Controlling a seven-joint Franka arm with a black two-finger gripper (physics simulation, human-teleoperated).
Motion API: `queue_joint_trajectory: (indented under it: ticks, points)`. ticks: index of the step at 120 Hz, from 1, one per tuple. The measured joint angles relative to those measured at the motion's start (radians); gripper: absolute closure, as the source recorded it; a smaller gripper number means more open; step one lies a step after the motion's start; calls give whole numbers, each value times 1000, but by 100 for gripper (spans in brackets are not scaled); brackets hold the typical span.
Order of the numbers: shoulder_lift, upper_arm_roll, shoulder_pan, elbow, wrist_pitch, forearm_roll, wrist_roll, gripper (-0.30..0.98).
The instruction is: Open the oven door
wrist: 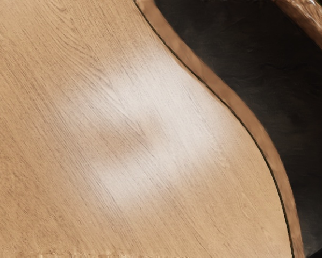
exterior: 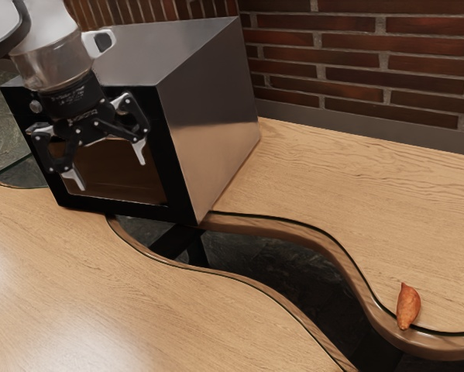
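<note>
Black-framed oven door [exterior: 131, 190] looks shut, on front of steel oven [exterior: 208, 116]. Gripper [exterior: 109, 167] spread wide before it, empty. Best locate free edge or handle, come in square, pinch lightly, then follow hinge's arc, not yank straight.

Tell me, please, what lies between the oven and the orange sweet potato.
In the exterior view, no object lies between the oven and the sweet potato: just wooden tabletop, its curved rim and part of the dark gap.
</note>
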Motion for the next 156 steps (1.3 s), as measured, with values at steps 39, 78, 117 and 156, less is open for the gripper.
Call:
queue_joint_trajectory:
  ticks: [39, 78, 117, 156]
  points:
    - [61, 6, 213, -67, 290, 36, -480, 0]
    - [100, -151, 519, -78, 582, 45, -717, 0]
    - [147, -205, 555, -114, 738, 124, -810, 0]
    - [187, -202, 648, -176, 829, 138, -848, 0]
